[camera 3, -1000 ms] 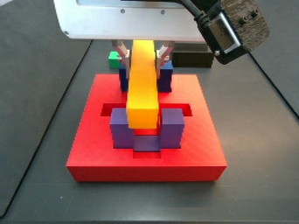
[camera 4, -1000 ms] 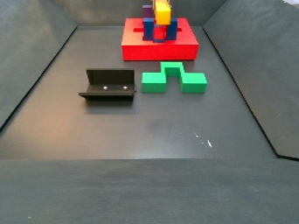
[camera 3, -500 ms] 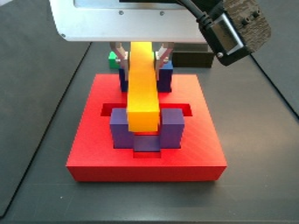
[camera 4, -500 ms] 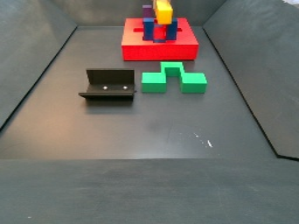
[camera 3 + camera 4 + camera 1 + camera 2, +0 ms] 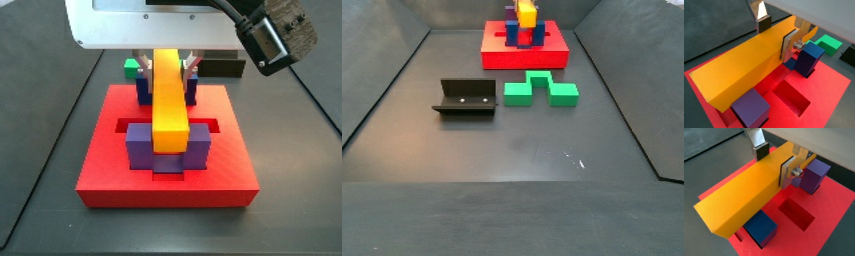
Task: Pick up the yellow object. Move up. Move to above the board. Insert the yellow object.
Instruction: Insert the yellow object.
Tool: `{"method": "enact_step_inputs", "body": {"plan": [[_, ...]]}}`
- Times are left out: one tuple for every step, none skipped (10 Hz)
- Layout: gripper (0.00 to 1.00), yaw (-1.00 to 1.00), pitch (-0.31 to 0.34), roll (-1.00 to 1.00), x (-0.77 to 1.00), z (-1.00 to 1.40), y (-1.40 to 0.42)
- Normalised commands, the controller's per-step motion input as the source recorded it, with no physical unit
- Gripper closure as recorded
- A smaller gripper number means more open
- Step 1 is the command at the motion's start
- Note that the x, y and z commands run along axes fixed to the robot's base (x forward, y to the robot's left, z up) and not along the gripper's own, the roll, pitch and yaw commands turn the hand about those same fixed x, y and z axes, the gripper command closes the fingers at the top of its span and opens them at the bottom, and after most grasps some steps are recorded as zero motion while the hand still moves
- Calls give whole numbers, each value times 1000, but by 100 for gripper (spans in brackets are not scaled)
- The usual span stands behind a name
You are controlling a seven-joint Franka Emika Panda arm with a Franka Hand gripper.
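The yellow object [image 5: 167, 90] is a long orange-yellow bar running front to back over the board [image 5: 167, 185], the red slab. Its near end is held above two purple blocks [image 5: 138, 148] and its far end above two blue blocks [image 5: 191, 88]. My gripper [image 5: 166, 62] is over the middle of the bar, shut on it. In both wrist views the gripper [image 5: 776, 34] [image 5: 773, 162] has a padded finger on each long side of the bar [image 5: 744, 65] [image 5: 747, 188]. In a side view the bar [image 5: 528, 14] tops the board [image 5: 525, 55].
A green block [image 5: 540, 90] lies on the dark floor in front of the board, with the fixture [image 5: 465, 97] to its left. An open recessed slot [image 5: 796, 213] shows in the board beside the bar. Dark walls ring the floor.
The bar and gripper have shifted slightly sideways. Nothing else has moved.
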Motion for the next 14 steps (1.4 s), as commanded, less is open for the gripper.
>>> {"method": "enact_step_inputs", "body": {"plan": [[100, 0, 0, 67, 6, -97, 0], [100, 0, 0, 79, 49, -69, 0], [100, -26, 3, 110, 137, -31, 0], [100, -54, 13, 114, 154, -17, 0], [100, -63, 21, 114, 183, -9, 0], [100, -66, 31, 116, 200, -3, -14], [100, -37, 30, 120, 137, -43, -31], [100, -6, 23, 113, 69, -69, -43], [100, 0, 17, 111, 17, -109, -57], [100, 0, 19, 87, 0, -140, -31], [100, 0, 21, 64, 0, -154, -40], [100, 0, 17, 37, -17, -171, -69], [100, 0, 10, 11, -20, -189, -57], [100, 0, 1, 0, 0, -214, 0]]}}
